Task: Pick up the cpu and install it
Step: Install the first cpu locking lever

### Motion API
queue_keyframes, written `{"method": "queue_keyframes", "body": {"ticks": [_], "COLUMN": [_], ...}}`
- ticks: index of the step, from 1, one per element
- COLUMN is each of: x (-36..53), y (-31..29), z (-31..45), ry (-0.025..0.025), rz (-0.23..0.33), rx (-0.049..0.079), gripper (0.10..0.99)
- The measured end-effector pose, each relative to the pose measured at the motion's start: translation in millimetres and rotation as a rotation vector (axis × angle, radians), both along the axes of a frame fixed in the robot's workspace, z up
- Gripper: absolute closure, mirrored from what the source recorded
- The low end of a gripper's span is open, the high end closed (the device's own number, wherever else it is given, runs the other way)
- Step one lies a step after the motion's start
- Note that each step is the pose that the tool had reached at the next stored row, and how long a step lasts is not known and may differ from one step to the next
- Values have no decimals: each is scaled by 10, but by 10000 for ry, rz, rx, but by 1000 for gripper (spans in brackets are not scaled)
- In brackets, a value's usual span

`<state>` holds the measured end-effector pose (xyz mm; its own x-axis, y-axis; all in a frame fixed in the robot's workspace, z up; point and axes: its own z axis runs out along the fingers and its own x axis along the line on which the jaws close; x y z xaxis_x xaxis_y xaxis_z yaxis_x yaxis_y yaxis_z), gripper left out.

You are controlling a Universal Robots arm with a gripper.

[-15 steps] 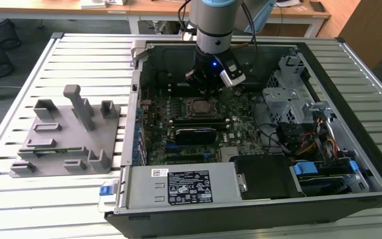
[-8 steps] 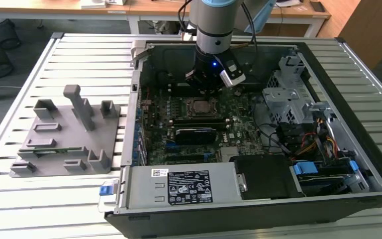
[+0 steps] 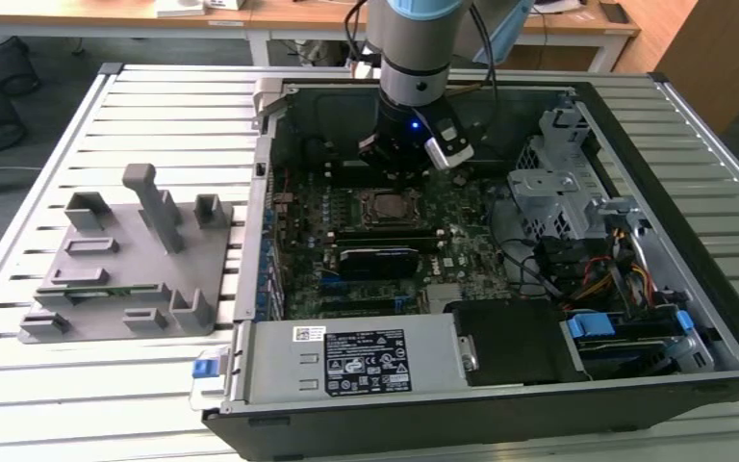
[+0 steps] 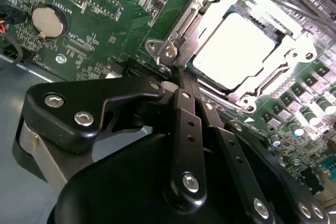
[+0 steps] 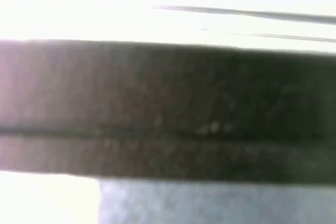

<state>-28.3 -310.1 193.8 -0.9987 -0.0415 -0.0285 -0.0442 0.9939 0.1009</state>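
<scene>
The gripper [image 4: 185, 80] has its fingers pressed together, holding nothing. Just beyond its tip, the cpu [image 4: 233, 51] sits in the metal-framed socket [image 4: 167, 51] on the green board [image 4: 105, 9].

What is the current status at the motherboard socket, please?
End effector shut, empty, hovering by the socket. CPU seated in the socket frame, pale top showing. Nothing in the way.
</scene>
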Motion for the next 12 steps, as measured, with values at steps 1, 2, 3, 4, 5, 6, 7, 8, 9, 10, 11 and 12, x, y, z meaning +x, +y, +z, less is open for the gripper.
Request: {"method": "queue_keyframes", "body": {"ticks": [1, 2, 3, 4, 5, 6, 7, 8, 9, 10, 11, 12], "x": [-2, -3, -2, -1, 0, 0, 0, -1, -1, -1, -1, -1], "y": [-4, -6, -4, -2, 0, 1, 0, -3, -2, -2, -3, -3], "z": [3, 5, 4, 6, 12, 28, 49, 77, 101, 129, 157, 178], "ry": [1, 4, 5, 2, -3, -6, -4, 3, 1, 2, 4, 3], "rz": [0, 0, 0, -1, -1, -1, -1, 0, -1, 0, 0, 0], "rx": [75, 137, 170, 178, 190, 197, 190, 177, 180, 177, 173, 167], "gripper": [980, 980, 980, 980, 980, 980, 980, 980, 980, 980, 980, 980]}}
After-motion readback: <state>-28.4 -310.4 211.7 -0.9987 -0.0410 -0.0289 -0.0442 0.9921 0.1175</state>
